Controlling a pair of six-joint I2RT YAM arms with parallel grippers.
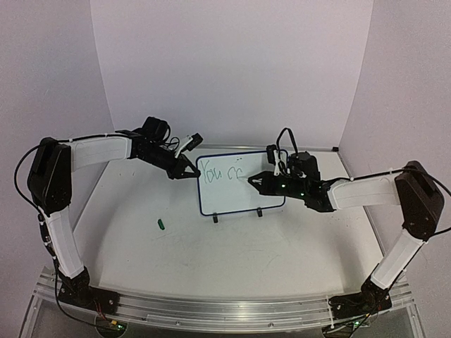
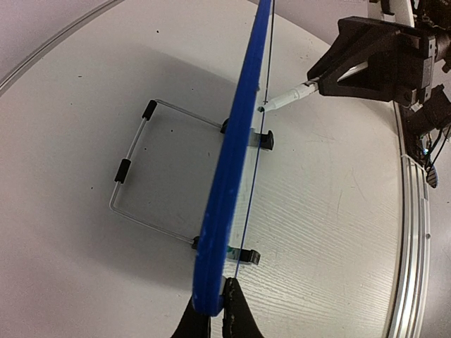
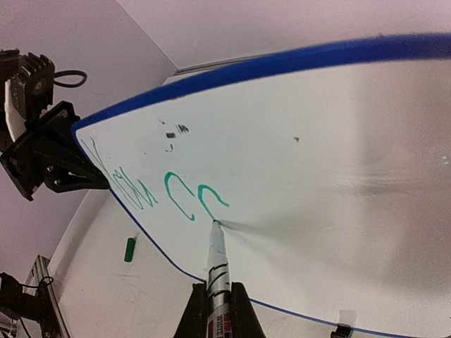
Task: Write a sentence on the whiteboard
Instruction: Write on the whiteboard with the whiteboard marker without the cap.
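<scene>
Two arms meet at one whiteboard (image 1: 239, 184), which stands upright on two black clip feet (image 1: 215, 219) toward the back of the white surface (image 1: 246, 267) in the top view. The left gripper (image 1: 189, 173) pinches the board's left edge, and the right gripper (image 1: 255, 182) reaches its face from the right. One green cap (image 1: 161, 224) lies alone on the surface, well apart to the board's front left. From the left wrist, the board shows edge-on as one blue frame strip clamped between that gripper's two fingers. One wire stand (image 2: 123, 170) lies flat on the surface behind it, and the white tip of one marker (image 2: 289, 97) meets the writing face. From the right wrist, the right gripper's two fingers are pressed on the marker's barrel. The marker's tip rests on the board just below the green sentence (image 3: 169, 193), which counts one word, "You", and two curved letters beside it.
</scene>
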